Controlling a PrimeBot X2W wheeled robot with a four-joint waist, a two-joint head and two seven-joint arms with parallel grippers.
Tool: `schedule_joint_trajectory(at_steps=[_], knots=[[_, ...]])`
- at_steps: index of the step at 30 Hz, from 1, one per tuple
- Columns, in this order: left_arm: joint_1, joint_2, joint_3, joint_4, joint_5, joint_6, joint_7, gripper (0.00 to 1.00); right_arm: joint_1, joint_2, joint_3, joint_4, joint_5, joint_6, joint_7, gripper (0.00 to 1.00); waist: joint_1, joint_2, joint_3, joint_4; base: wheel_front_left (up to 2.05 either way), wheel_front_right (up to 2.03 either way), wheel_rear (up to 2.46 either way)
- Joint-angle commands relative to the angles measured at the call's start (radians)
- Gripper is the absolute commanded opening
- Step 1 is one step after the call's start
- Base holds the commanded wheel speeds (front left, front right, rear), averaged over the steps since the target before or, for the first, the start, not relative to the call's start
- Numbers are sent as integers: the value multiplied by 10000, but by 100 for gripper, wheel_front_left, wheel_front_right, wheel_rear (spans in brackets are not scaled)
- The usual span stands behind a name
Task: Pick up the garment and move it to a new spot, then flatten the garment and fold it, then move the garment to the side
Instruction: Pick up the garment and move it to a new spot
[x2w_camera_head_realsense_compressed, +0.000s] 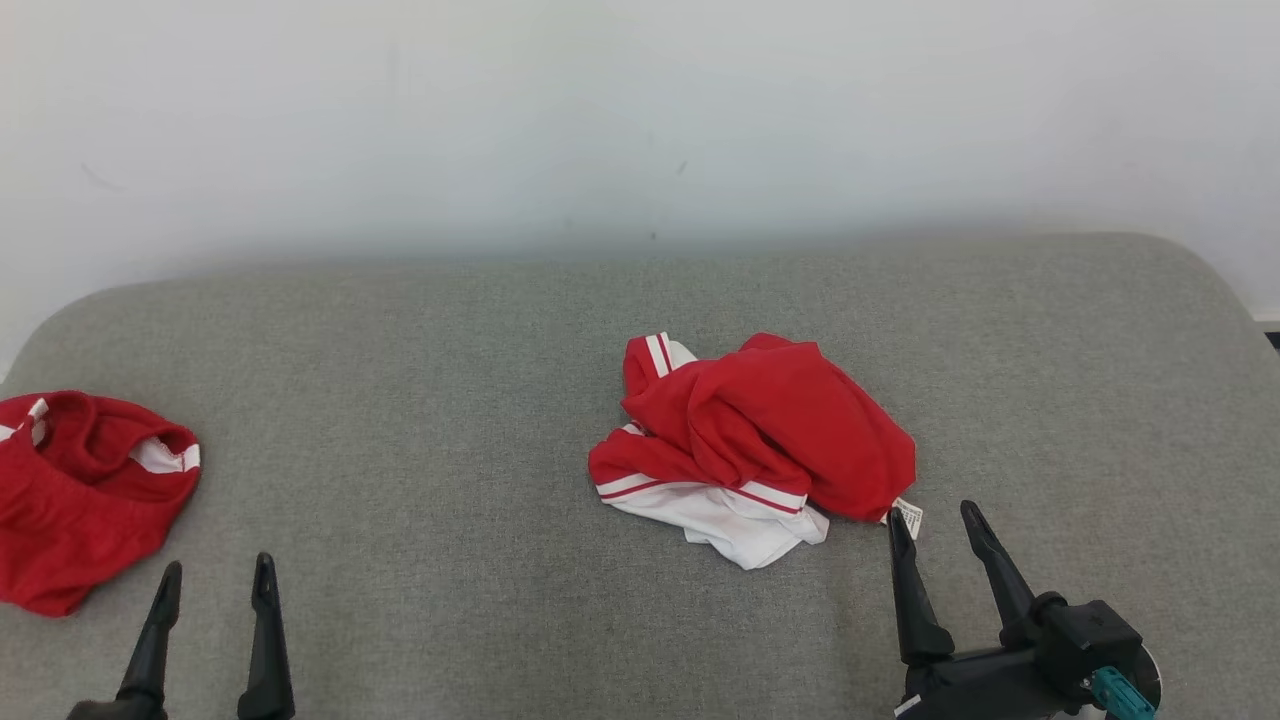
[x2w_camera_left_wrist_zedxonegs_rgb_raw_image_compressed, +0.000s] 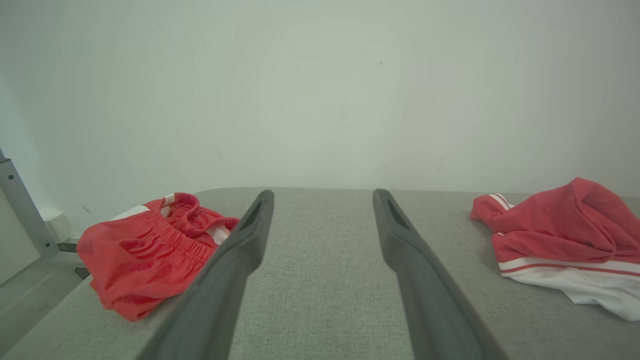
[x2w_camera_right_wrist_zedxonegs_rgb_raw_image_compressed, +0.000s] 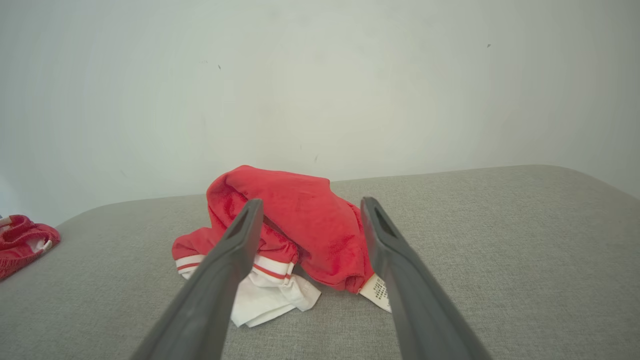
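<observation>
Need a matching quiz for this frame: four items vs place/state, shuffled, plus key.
1 middle garment
2 left garment
3 care tag
4 right gripper

A open, empty, tips beside the tag
B white, at the middle garment's near right edge
C red over white, striped hem, mid-cushion
D bunched at the cushion's left end

Pairs: 1-C, 2-D, 3-B, 4-A
</observation>
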Motion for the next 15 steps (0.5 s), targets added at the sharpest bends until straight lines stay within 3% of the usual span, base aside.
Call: schedule_joint_trajectory(at_steps=[1,6,15], knots=[[186,-92,146,-13,185,-75,-33,100,90,24,23,18,-58,-21,-6,100,1,0,4,-28,0,0,0],[452,-403,417,60,474,-272,-33,100,69,25,20,52,-210,-21,-6,100,1,0,10,-82,0,0,0],[516,-359,170,504,791,-522,-33,100,115,24,-70,129,-338,-21,-6,100,1,0,-32,-115,0,0,0]])
